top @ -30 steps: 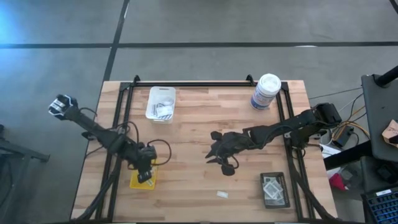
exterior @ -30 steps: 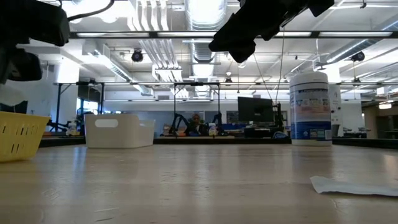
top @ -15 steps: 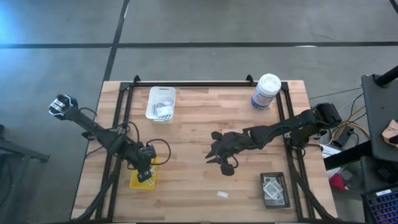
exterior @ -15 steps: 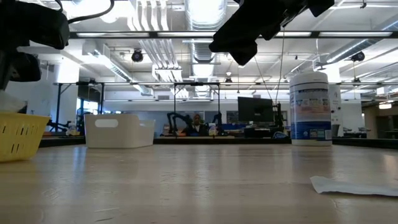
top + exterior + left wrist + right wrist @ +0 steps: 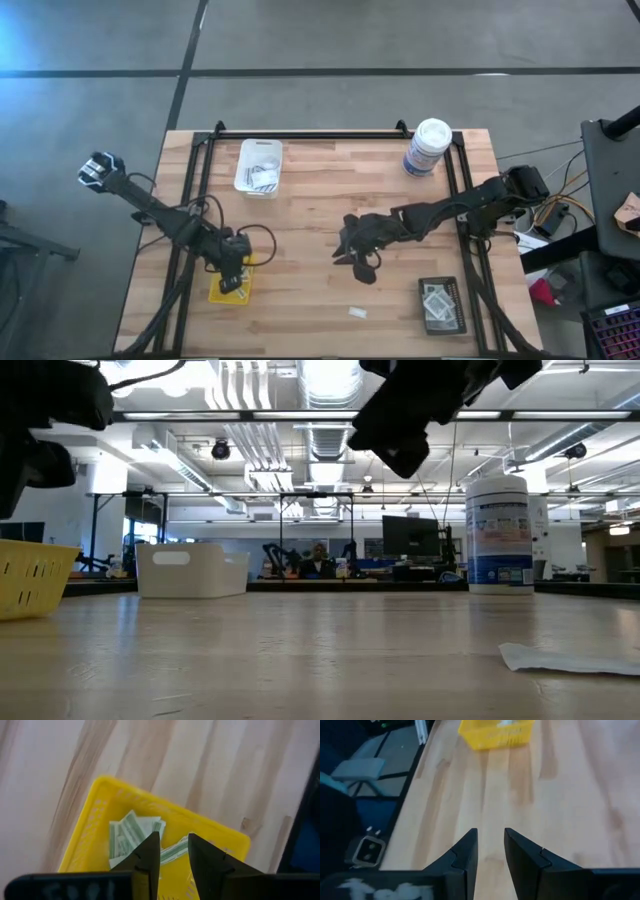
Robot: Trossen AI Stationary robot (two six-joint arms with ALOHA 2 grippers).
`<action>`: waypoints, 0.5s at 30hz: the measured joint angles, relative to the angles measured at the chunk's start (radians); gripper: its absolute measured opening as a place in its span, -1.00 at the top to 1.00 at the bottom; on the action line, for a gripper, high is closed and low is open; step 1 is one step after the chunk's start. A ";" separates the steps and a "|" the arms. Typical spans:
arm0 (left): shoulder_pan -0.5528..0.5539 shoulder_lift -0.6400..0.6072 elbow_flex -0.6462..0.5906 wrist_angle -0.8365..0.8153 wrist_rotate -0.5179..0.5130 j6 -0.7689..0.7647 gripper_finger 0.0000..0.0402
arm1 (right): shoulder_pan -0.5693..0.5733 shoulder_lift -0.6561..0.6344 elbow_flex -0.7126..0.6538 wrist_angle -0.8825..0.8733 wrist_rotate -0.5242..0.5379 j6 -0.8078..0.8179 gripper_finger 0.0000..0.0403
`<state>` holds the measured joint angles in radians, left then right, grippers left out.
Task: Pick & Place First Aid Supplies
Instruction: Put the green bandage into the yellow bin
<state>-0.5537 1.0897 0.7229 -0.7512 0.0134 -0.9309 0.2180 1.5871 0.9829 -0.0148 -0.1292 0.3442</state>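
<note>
My left gripper [image 5: 233, 276] [image 5: 173, 840] hangs open over the yellow tray [image 5: 228, 291] [image 5: 95, 820] at the table's left near side, its fingers pointing down into it. Green-and-white striped packets [image 5: 131, 832] lie on the tray's floor below the fingers. My right gripper [image 5: 345, 248] [image 5: 490, 832] is open above the bare middle of the table with nothing between its fingers. One loose pale packet [image 5: 357, 313] [image 5: 570, 658] lies flat on the wood, nearer the table's near edge than that gripper.
A white tray [image 5: 259, 165] [image 5: 192, 569] with packets stands at the far left. A black tray [image 5: 441, 304] with packets stands at the near right. A tall white canister [image 5: 428, 148] [image 5: 498, 535] stands at the far right. Dark rails run along the table's sides.
A pale packet that showed below my left gripper, just above the yellow tray's rim in the low view, is gone from there now. My right gripper has rolled about its own pointing line while staying in place over the table's middle.
</note>
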 joint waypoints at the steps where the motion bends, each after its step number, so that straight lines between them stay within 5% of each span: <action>1: 0.000 0.000 0.006 0.002 0.000 0.022 0.53 | 0.003 0.000 -0.005 -0.008 -0.013 0.019 0.55; 6: 0.001 0.000 0.057 0.035 -0.030 0.157 0.53 | 0.036 0.001 -0.055 -0.012 -0.041 0.128 0.55; 15: 0.018 0.000 0.119 0.199 -0.298 0.491 0.53 | 0.124 0.002 -0.124 -0.005 -0.040 0.333 0.55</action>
<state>-0.5353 1.0897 0.8417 -0.5524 -0.2845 -0.4398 0.3419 1.5887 0.8590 -0.0198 -0.1696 0.6772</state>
